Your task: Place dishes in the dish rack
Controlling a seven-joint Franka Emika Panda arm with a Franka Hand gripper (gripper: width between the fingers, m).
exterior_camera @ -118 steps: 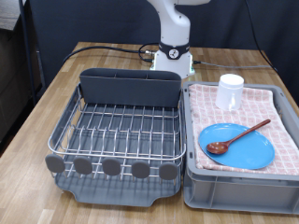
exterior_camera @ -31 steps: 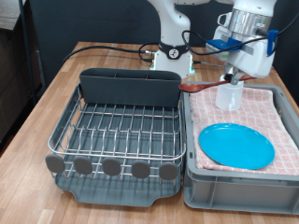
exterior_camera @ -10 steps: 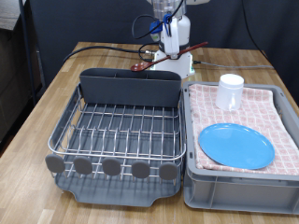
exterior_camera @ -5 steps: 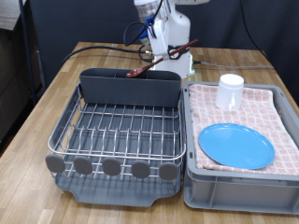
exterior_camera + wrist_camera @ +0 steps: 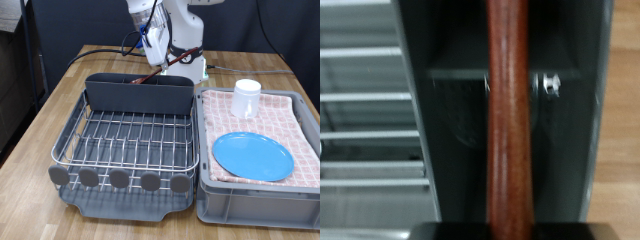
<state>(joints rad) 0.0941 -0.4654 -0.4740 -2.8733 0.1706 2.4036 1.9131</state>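
Since half a second ago, the hand [image 5: 153,45] has swung further toward the exterior view's left and now hangs above the dish rack's [image 5: 125,140] tall cutlery bin [image 5: 138,93], clamped on the wooden spoon [image 5: 165,65], which slants down with its bowl end dipping at the bin's rim; the white mug [image 5: 246,97] and blue plate [image 5: 253,155] lie on the checked cloth [image 5: 300,125] in the grey bin [image 5: 255,205] on the counter [image 5: 60,100]. Through the wrist view, the spoon's reddish shaft [image 5: 510,120] runs lengthwise over the bin's dark compartment [image 5: 460,110], with wire grid bars [image 5: 365,140] alongside.
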